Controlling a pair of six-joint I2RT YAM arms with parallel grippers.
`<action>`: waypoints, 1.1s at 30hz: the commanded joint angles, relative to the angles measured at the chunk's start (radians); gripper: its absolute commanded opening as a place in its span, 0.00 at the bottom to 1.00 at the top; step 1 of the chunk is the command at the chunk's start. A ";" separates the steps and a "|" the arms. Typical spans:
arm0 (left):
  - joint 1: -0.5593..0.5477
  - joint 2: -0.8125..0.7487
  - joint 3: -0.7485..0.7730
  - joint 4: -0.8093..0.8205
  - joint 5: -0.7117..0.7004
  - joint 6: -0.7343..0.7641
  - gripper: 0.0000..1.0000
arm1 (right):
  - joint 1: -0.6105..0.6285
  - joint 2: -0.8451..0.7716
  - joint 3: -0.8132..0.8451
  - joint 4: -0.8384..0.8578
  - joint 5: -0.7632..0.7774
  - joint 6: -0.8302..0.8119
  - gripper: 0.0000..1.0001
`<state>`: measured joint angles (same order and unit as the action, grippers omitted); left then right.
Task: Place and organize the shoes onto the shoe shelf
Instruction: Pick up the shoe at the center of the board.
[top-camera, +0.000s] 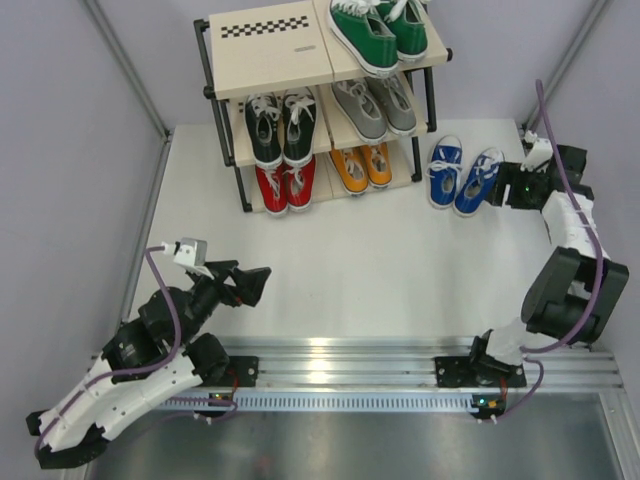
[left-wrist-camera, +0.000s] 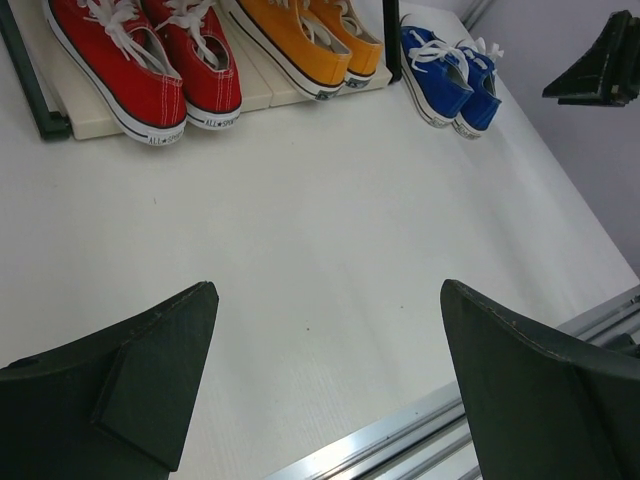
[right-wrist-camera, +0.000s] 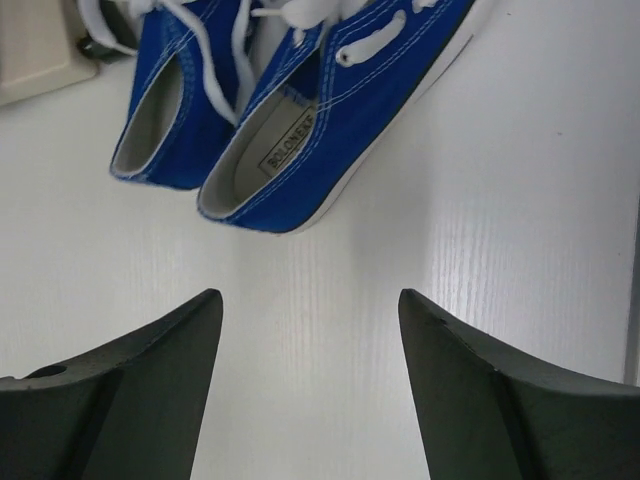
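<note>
Near the table's (top-camera: 350, 260) near-left corner, the left fingers (left-wrist-camera: 140, 380) gape wide and empty. At the far-right edge the right fingers (right-wrist-camera: 130, 390) stand apart, holding nothing, just short of the blue pair (right-wrist-camera: 340, 100) on the table beside the shoe shelf (top-camera: 270, 50). The canvas looks light and soft, so pinching the heel collar should work. Only the overhead view shows the top board's bare left half.

Left arm (top-camera: 110, 400) and right arm (top-camera: 572, 220) showing white shells over black joints, purple cables (top-camera: 600, 280) running along both, dark wedge-shaped fingers (right-wrist-camera: 120, 400) tapering
</note>
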<state>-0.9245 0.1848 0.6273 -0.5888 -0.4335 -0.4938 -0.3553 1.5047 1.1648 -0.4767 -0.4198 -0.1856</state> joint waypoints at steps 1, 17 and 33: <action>0.001 -0.016 0.000 0.009 0.013 0.018 0.98 | 0.010 0.087 0.110 0.108 0.098 0.179 0.72; 0.001 -0.027 -0.003 0.010 0.035 0.024 0.99 | 0.150 0.471 0.352 0.098 0.312 0.417 0.70; 0.001 -0.021 -0.005 0.009 0.044 0.026 0.99 | 0.101 0.410 0.319 0.138 0.253 0.434 0.64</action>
<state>-0.9245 0.1654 0.6270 -0.5919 -0.4030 -0.4828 -0.2276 1.9900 1.4746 -0.3809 -0.1486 0.2398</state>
